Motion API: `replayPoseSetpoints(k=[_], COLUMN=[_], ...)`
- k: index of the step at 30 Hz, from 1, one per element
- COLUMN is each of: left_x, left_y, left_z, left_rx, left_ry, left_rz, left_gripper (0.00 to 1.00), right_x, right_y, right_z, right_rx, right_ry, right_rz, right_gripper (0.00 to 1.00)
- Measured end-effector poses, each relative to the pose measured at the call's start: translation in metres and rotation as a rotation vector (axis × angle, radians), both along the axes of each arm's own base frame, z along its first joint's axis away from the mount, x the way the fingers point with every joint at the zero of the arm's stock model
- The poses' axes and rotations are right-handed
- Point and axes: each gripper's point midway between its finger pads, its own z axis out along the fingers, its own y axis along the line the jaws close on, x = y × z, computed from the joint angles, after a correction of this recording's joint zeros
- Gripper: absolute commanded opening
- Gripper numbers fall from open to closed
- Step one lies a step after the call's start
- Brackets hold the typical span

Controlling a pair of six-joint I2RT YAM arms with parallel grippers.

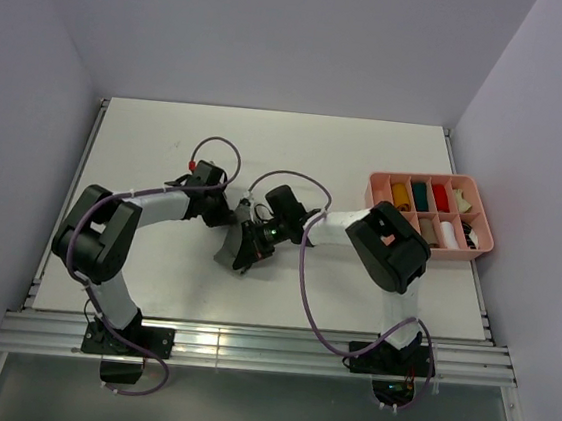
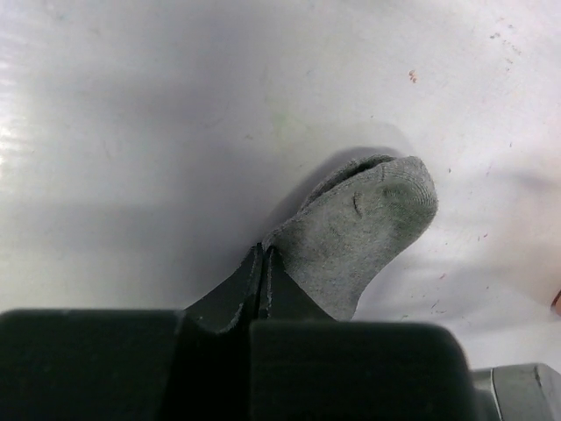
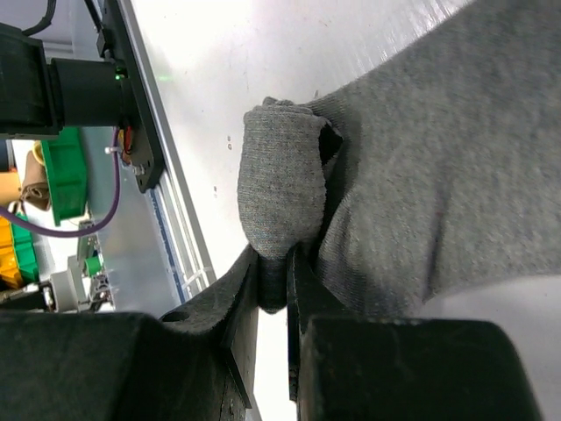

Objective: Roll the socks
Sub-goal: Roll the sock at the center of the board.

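You see the left gripper [image 2: 263,267] with its jaws pressed together on the edge of the grey sock [image 2: 359,228], whose rounded toe points away from it over the white table [image 2: 131,132]. The right gripper [image 3: 273,285] pinches a rolled fold of the same sock between nearly closed jaws. From above, both grippers meet at the sock near mid-table, well apart from the pink compartment tray [image 1: 457,255] at the right edge.

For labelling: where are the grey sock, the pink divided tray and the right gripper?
grey sock [image 2: 368,219], left wrist view, toe end.
pink divided tray [image 1: 486,220], top external view, right wall.
right gripper [image 3: 273,272], right wrist view, between its fingertips.
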Motion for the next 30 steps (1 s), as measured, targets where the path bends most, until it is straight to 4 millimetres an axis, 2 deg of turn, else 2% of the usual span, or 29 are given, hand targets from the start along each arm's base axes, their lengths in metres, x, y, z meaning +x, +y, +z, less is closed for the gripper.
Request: replayPoseSetpoints(k=[10, 14, 17, 18, 20, 21, 24, 27, 30], left_x=[0.005, 0.005, 0.005, 0.005, 0.006, 0.006, 0.002, -0.006, -0.012], left_y=[-0.006, -0.006, -0.005, -0.005, -0.003, 0.001, 0.015, 0.028, 0.036], left_z=[0.000, 0.000, 0.001, 0.002, 0.005, 0.007, 0.014, 0.026, 0.041], left_rx=[-0.007, -0.008, -0.007, -0.006, 0.008, 0.023, 0.078, 0.117, 0.134], left_ry=[-0.016, -0.023, -0.028, -0.030, -0.042, -0.044, -0.044, -0.040, -0.050], left_rz=[-0.039, -0.046, -0.048, -0.048, -0.044, -0.034, -0.003, 0.037, 0.068], left_gripper=[0.02, 0.09, 0.19, 0.27, 0.37, 0.49, 0.70, 0.75, 0.74], right_x=[0.002, 0.003, 0.004, 0.004, 0.004, 0.004, 0.005, 0.005, 0.006], right_y=[0.006, 0.006, 0.005, 0.005, 0.005, 0.005, 0.004, 0.005, 0.005], right_z=[-0.009, -0.010, -0.010, -0.010, -0.010, -0.010, -0.011, -0.011, -0.010], right_rx=[0.012, 0.029, 0.032, 0.030, 0.027, 0.025, 0.017, 0.010, 0.006], right_ry=[0.062, 0.089, 0.096, 0.100, 0.108, 0.113, 0.130, 0.146, 0.165], right_rz=[0.034, 0.034, 0.033, 0.030, 0.024, 0.021, 0.005, -0.011, -0.028], right_gripper=[0.00, 0.00, 0.00, 0.00, 0.00, 0.00, 0.00, 0.00, 0.00])
